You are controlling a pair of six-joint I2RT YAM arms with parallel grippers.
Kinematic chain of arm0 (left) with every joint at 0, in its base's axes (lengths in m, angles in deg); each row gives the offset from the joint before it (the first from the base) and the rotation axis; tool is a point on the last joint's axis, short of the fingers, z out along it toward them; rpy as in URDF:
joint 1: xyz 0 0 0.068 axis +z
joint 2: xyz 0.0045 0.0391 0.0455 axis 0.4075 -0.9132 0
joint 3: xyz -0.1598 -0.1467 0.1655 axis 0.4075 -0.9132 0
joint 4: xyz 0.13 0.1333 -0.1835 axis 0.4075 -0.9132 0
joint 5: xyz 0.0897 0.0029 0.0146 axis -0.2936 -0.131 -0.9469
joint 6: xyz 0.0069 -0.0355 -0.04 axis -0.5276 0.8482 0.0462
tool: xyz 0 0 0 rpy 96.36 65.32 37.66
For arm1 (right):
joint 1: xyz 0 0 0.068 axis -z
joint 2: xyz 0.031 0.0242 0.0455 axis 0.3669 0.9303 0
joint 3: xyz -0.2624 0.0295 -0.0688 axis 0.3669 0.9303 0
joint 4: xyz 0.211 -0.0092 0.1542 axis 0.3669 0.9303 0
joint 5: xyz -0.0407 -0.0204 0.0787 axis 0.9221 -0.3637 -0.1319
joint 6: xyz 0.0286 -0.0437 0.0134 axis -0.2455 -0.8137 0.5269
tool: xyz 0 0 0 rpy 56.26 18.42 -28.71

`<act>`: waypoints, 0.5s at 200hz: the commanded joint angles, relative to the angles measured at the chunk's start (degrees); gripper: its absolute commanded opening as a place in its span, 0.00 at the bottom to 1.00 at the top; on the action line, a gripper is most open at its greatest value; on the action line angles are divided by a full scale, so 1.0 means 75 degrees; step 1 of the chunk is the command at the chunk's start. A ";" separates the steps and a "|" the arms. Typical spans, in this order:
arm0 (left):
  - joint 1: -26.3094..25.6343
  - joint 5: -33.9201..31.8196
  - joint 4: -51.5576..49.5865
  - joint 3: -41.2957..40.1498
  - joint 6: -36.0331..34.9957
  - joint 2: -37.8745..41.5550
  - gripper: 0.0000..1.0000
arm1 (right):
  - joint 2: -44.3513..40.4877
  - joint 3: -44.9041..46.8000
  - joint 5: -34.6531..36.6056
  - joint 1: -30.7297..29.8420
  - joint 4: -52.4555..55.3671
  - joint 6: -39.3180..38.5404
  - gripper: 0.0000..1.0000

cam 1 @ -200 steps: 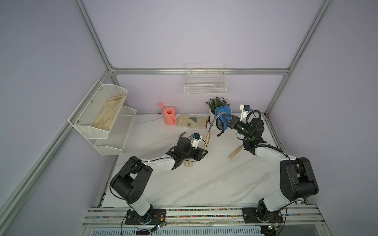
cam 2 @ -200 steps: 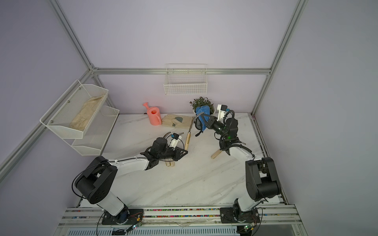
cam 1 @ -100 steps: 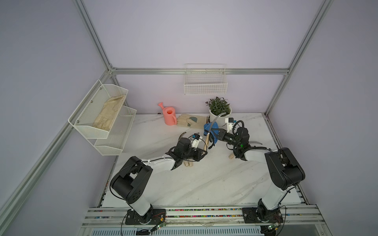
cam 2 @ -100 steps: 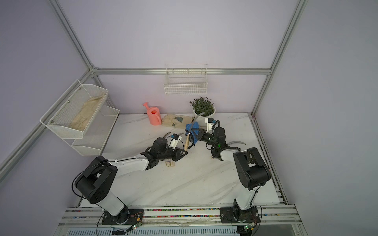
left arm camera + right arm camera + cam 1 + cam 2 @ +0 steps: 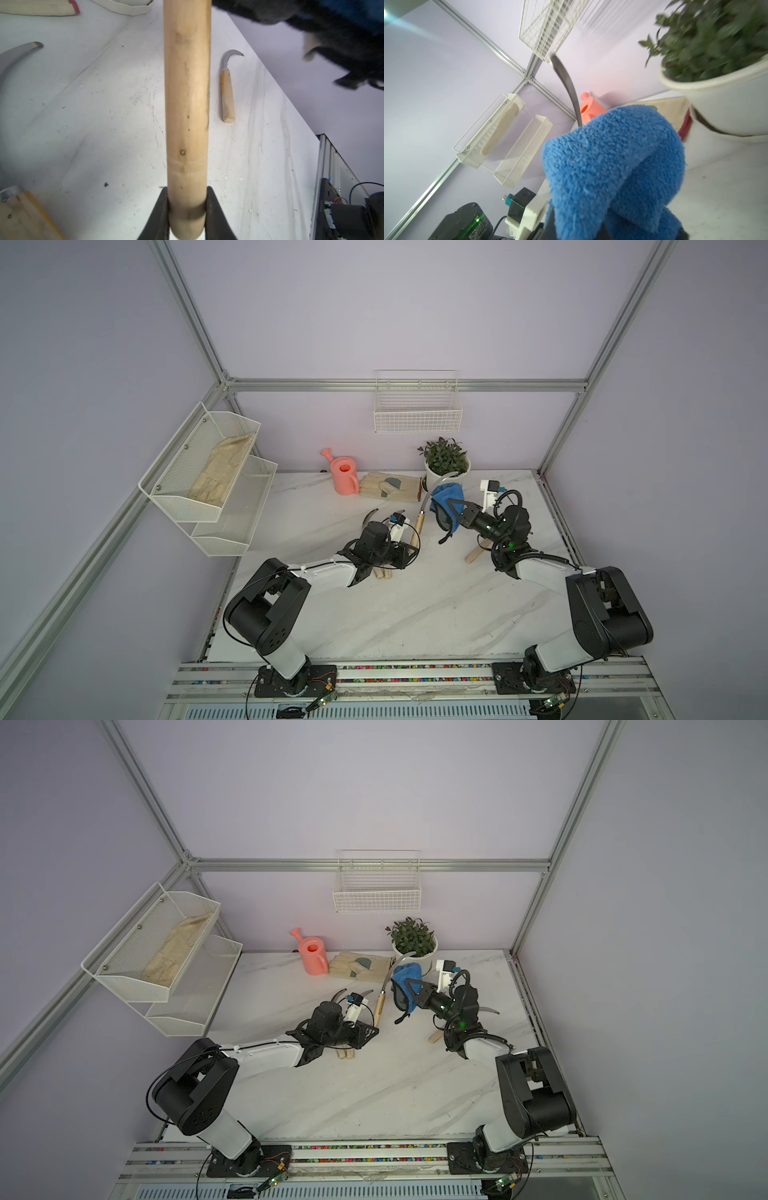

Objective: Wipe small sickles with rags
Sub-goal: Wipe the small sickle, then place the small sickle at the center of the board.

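Left gripper (image 5: 187, 205): jaws clamped tight on butt of held sickle (image 5: 419, 524). Handle tilted up off counter (image 5: 415, 614), blade (image 5: 566, 83) arcing toward plant pot (image 5: 461, 470).

Right gripper (image 5: 454, 510): jaws pinched shut on blue rag (image 5: 449, 497).

Second ago rag sat high near blade tip. It slid down toward handle, now back partway up, bunched just right of the blade. Reads as scrubbing strokes under way on this sickle.

Another sickle (image 5: 227, 91) lies flat on counter, likely still waiting its turn.

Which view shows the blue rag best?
The right wrist view: the blue rag fills it, pile sharp, with the sickle blade behind. Both top views show it small in the right gripper. The left wrist view catches only a dark blur.
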 commanded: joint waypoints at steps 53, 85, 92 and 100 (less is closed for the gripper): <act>-0.0805 -0.2211 -0.1454 0.1334 -0.1256 -0.0202 0.00 | -0.2579 0.1417 0.1494 0.0836 0.1585 -0.0294 0.00; -0.1285 -0.3050 -0.2219 0.2143 -0.1834 -0.0923 0.00 | -0.3272 0.1665 0.2050 0.0833 0.2241 -0.0444 0.00; -0.1339 -0.3082 -0.2380 0.2346 -0.1915 -0.1135 0.00 | -0.3358 0.1689 0.2111 0.0830 0.2346 -0.0476 0.00; -0.1365 -0.3113 -0.2558 0.2592 -0.1968 -0.1392 0.00 | -0.3459 0.1729 0.2179 0.0847 0.2448 -0.0530 0.00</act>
